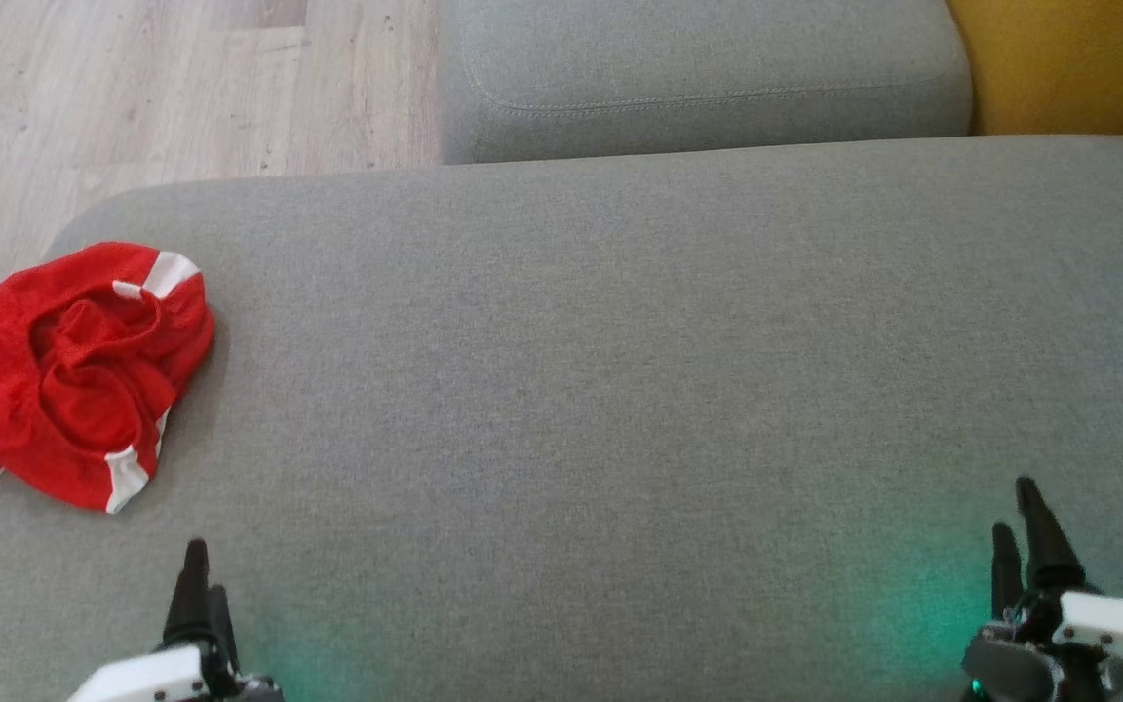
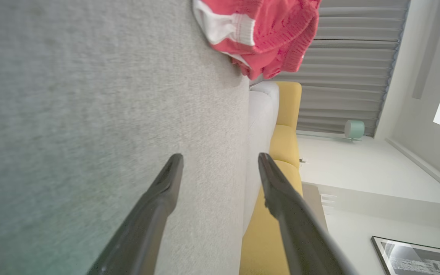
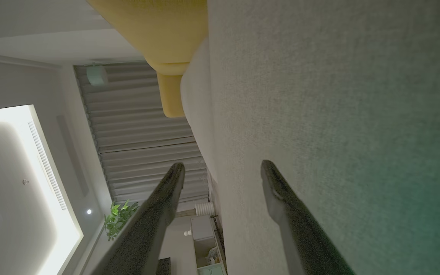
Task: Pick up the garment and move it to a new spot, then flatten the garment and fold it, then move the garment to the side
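The garment, a crumpled red mesh bundle with white bands and striped trim, lies at the left end of the grey cushion, part of it hanging past the edge. My left gripper rests low on the cushion, just to the right of the bundle and nearer to me, its fingers apart and empty. In the left wrist view the garment sits ahead of the open left gripper. My right gripper stands far to the right, well away from the cloth. The right wrist view shows the right gripper with fingers spread and nothing between them.
A second grey cushion lies beyond the far edge, with a yellow seat at the back right. Pale wood floor shows at the back left, past the cushion's rounded corner. Bare grey fabric stretches between the two grippers.
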